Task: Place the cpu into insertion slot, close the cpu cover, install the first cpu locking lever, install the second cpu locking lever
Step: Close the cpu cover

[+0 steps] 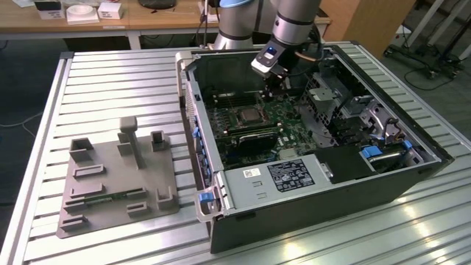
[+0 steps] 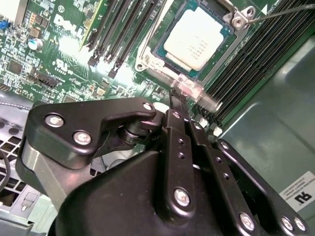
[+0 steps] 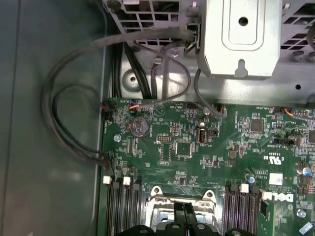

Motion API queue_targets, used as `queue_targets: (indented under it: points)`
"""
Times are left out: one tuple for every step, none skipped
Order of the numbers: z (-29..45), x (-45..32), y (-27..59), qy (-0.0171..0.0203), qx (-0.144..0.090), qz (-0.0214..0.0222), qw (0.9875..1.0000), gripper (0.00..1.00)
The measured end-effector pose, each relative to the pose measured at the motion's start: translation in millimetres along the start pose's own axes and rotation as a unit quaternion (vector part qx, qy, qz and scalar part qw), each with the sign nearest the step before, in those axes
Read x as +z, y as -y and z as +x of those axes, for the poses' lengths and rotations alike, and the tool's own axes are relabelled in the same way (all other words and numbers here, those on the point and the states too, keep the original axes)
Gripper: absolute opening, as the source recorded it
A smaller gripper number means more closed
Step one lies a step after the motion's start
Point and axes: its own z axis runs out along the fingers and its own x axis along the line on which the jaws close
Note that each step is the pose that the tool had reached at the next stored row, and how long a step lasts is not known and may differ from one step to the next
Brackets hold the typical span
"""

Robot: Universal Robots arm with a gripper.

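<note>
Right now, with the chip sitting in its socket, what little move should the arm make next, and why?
Probably a short shift against the raised cpu cover, to swing it down over the cpu, I'd guess. The cpu already lies in the insertion slot, the cpu cover still stands open beside it, and the shut gripper hovers beside that slot, while the lever sticks out past the corner.

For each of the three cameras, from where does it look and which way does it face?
Exterior view: off the arm, high up, looking down into the open black computer case on the ribbed metal table; the grey robot arm and its black gripper show.
First wrist view: on the arm, facing the green circuit board; the gripper tip shows.
Second wrist view: on the arm, looking past the gripper at the square silver-grey cpu in the dark-framed insertion slot.
Shared: both wrist views show the long black memory slots.
</note>
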Motion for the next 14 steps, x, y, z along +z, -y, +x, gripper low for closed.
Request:
queue_targets:
  points:
    - [0.0, 0.0, 0.8, 0.0000, 0.000, 0.0000, 1.0000, 0.10]
    - [0.1, 0.1, 1.4, 0.0000, 0.000, 0.0000, 1.0000, 0.10]
    - [0.1, 0.1, 2.1, 0.0000, 0.000, 0.0000, 1.0000, 0.10]
    - [0.1, 0.2, 2.7, 0.0000, 0.000, 0.0000, 1.0000, 0.10]
    - [0.1, 0.2, 3.0, 0.0000, 0.000, 0.0000, 1.0000, 0.10]
    - [0.2, 0.2, 3.1, 0.0000, 0.000, 0.0000, 1.0000, 0.10]
    - [0.2, 0.2, 3.1, 0.0000, 0.000, 0.0000, 1.0000, 0.10]
    - [0.1, 0.2, 3.1, 0.0000, 0.000, 0.0000, 1.0000, 0.10]
    - [0.2, 0.2, 3.2, 0.0000, 0.000, 0.0000, 1.0000, 0.10]
    - [0.2, 0.2, 3.2, 0.0000, 0.000, 0.0000, 1.0000, 0.10]
    - [0.2, 0.2, 3.2, 0.0000, 0.000, 0.0000, 1.0000, 0.10]
    - [0.2, 0.2, 3.2, 0.0000, 0.000, 0.0000, 1.0000, 0.10]
    - [0.2, 0.2, 3.2, 0.0000, 0.000, 0.0000, 1.0000, 0.10]
    - [0.2, 0.2, 3.2, 0.0000, 0.000, 0.0000, 1.0000, 0.10]
